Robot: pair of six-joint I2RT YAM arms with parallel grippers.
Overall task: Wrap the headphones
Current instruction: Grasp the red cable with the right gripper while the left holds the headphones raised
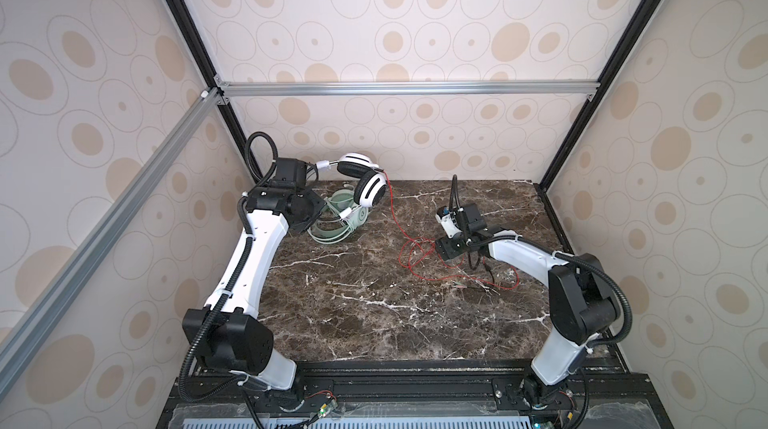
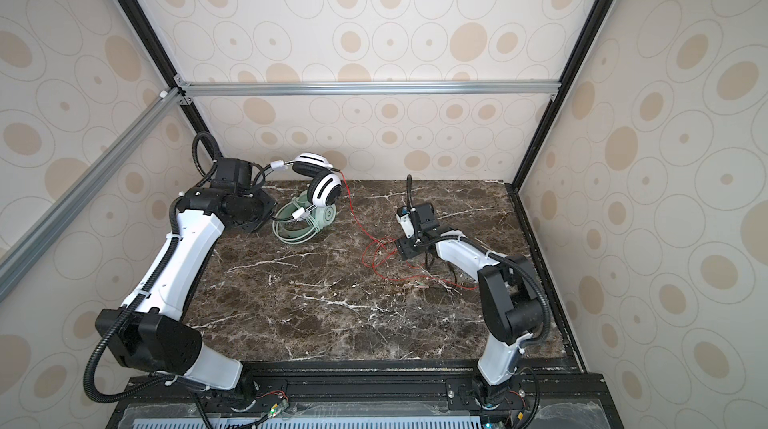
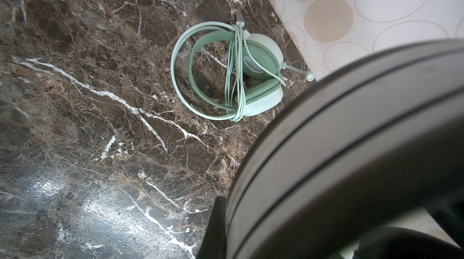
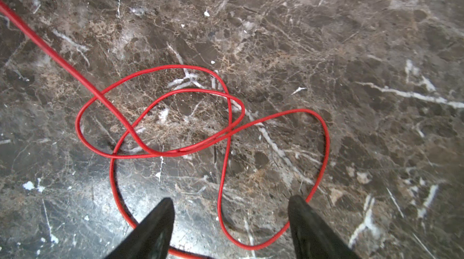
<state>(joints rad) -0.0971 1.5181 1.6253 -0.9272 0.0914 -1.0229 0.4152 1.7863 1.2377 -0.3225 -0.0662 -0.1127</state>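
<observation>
Item: white-and-black headset (image 1: 365, 185), held aloft over the back-left corner of the marble table (image 1: 374, 323), its headband (image 1: 311, 169) clamped tight in the left gripper; red cable (image 4: 160, 154) unwound, running from the lower earcup down to a loose tangle of loops on the table. Item: mint-green headset (image 3: 258, 69), lying on the table just below, cable already coiled around it. Step in hand, as judged: gathering the red cable. Recommended handling: take a single strand clear of the crossings and lift gently, lest the tangle knot. Tool: right gripper (image 4: 230, 198), jaws well apart, poised above the loops, holding nothing; one strand passes just beside a fingertip, contact not discernible
</observation>
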